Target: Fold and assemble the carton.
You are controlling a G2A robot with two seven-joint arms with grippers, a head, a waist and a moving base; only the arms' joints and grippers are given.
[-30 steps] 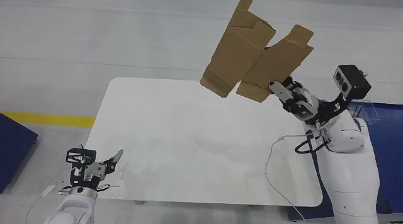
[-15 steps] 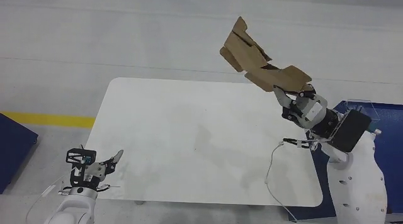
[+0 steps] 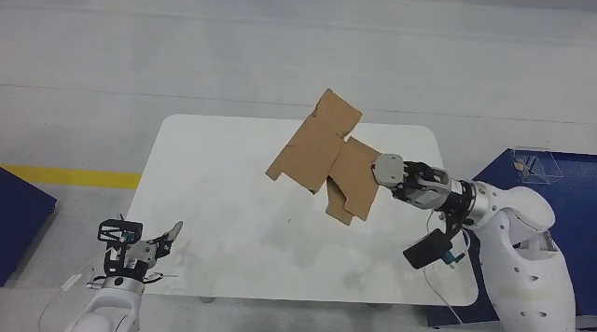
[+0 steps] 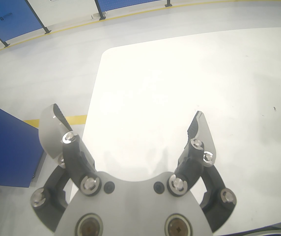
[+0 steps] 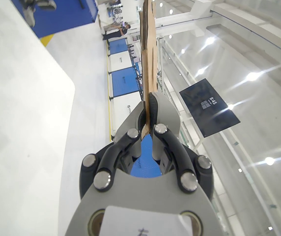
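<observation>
The flattened carton (image 3: 322,155) has swung down from high in the air to lie almost level, well above the table (image 3: 224,229), still being turned about in the air; folding has not begun. The right gripper (image 5: 147,106) has its fingers clenched on one edge, the sheet stretching away beyond their tips. The left gripper (image 4: 127,117) stays well apart from it, fingers spread with nothing between them. The carton is clear of the table, and the right wrist view catches it edge-on, creases hidden.

Tipped with silver fingers (image 4: 204,133) lined in black ribbed pads (image 4: 192,126); hinged behind them on black links (image 4: 80,152) with round steel screws (image 4: 176,183); plated pale grey farther back; sheathed in white shells (image 3: 522,229).
</observation>
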